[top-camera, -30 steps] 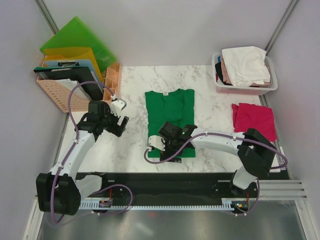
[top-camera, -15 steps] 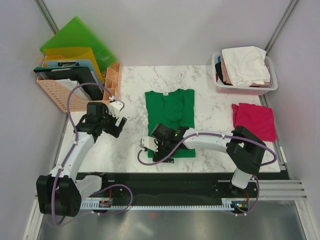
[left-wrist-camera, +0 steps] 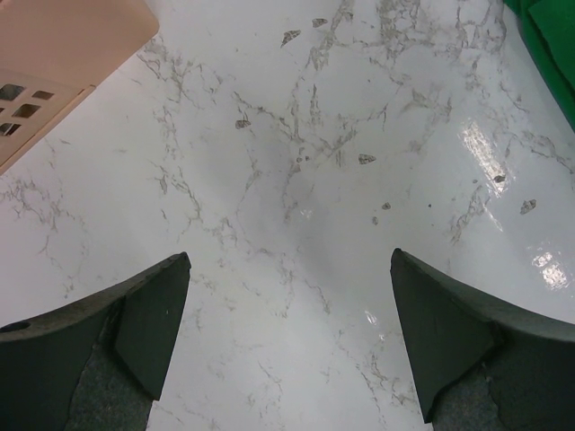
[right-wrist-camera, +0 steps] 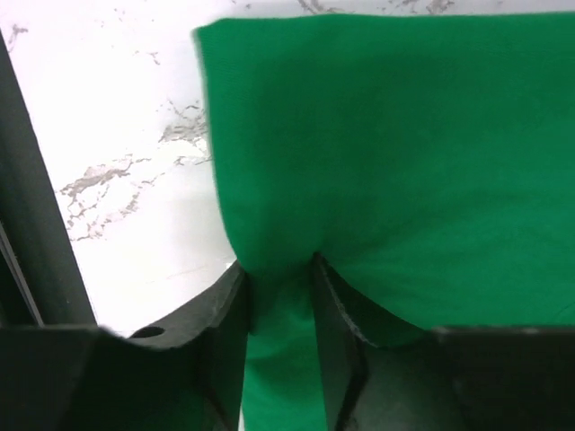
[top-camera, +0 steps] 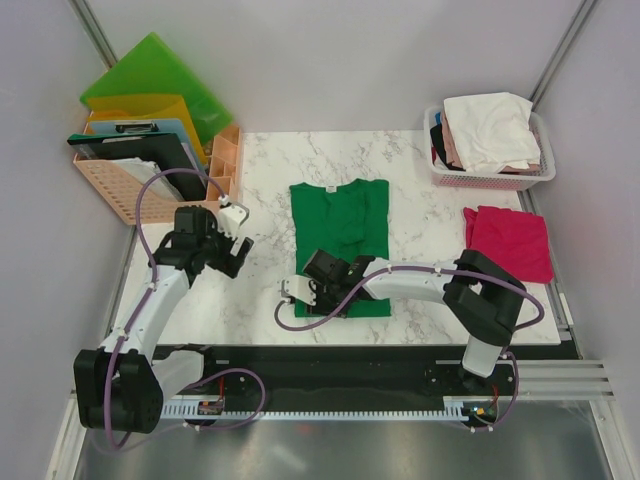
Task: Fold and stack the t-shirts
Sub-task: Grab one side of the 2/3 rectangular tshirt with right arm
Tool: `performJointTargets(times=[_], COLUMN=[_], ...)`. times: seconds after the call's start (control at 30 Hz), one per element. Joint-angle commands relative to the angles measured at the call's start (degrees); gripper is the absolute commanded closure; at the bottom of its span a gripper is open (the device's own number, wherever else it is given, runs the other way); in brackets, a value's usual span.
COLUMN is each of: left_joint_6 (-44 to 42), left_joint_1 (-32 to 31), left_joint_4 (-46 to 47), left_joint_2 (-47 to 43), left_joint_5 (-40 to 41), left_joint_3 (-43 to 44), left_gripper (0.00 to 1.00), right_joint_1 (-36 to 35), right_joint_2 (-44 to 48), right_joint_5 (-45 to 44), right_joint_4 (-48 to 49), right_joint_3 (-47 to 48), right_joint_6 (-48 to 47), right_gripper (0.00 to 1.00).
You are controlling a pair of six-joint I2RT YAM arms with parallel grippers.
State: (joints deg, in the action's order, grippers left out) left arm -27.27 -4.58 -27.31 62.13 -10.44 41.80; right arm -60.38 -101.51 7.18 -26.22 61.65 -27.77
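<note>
Right gripper (right-wrist-camera: 278,278): pinching the green t-shirt (top-camera: 340,225) at its near-left hem.
Left gripper (left-wrist-camera: 287,341): spread wide, empty, above the marble table (left-wrist-camera: 296,180).
Advice: confirm all layers are caught before lifting.

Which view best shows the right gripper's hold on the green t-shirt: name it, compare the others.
Right wrist: the right gripper pinches a fold of the green t-shirt. Top external hides the pinch under the gripper. Left wrist shows only a green sliver.

Your flat t-shirt (top-camera: 340,225) lies mid-desk (top-camera: 420,215), the right tool (top-camera: 298,292) on its near left corner and the left tool (top-camera: 238,238) over bare desk to its left. The folded t-shirt (top-camera: 508,240) lies at the right edge. Behind it, a basket (top-camera: 490,180) holds more clothes (top-camera: 490,128). A file rack (top-camera: 105,185) stands far left.
</note>
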Motion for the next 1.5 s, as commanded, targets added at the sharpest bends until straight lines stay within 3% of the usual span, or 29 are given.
performJointTargets(times=[0.0, 0.17, 0.27, 0.5, 0.9, 1.37, 1.47], left_joint_6=[-2.2, -2.7, -3.0, -2.9, -2.7, -2.6, -2.3], left_joint_1=[0.4, 0.5, 0.5, 0.6, 0.6, 0.6, 0.7], left_joint_4=[2.0, 2.7, 3.3, 4.5, 4.8, 4.8, 4.9], left_joint_2=[-0.4, -0.3, -0.3, 0.5, 0.6, 0.2, 0.5], left_joint_5=[0.9, 1.1, 1.3, 1.2, 0.9, 1.2, 0.9], left_joint_3=[-0.2, -1.4, -2.0, -2.6, -3.5, -4.4, -4.2], left_gripper=[0.0, 0.0, 0.0, 0.0, 0.0, 0.0, 0.0], right_joint_1=[-0.2, -0.2, -0.2, -1.3, -0.4, 13.0, 16.3], right_joint_2=[-2.0, -0.6, 1.7, 5.4, 5.1, -4.2, -7.6], right_joint_5=[1.5, 3.4, 6.9, 6.9, 1.3, 6.8, 7.3], right_joint_4=[0.8, -1.3, -3.9, -6.7, -16.1, -28.0, -31.1], right_joint_3=[-0.4, 0.1, 0.6, 1.5, 15.9, 34.2, 42.9], right_joint_6=[0.5, 0.6, 1.0, -0.1, -9.0, -20.4, -23.0], right_gripper=[0.64, 0.78, 0.99, 1.0, 1.0, 1.0, 1.0])
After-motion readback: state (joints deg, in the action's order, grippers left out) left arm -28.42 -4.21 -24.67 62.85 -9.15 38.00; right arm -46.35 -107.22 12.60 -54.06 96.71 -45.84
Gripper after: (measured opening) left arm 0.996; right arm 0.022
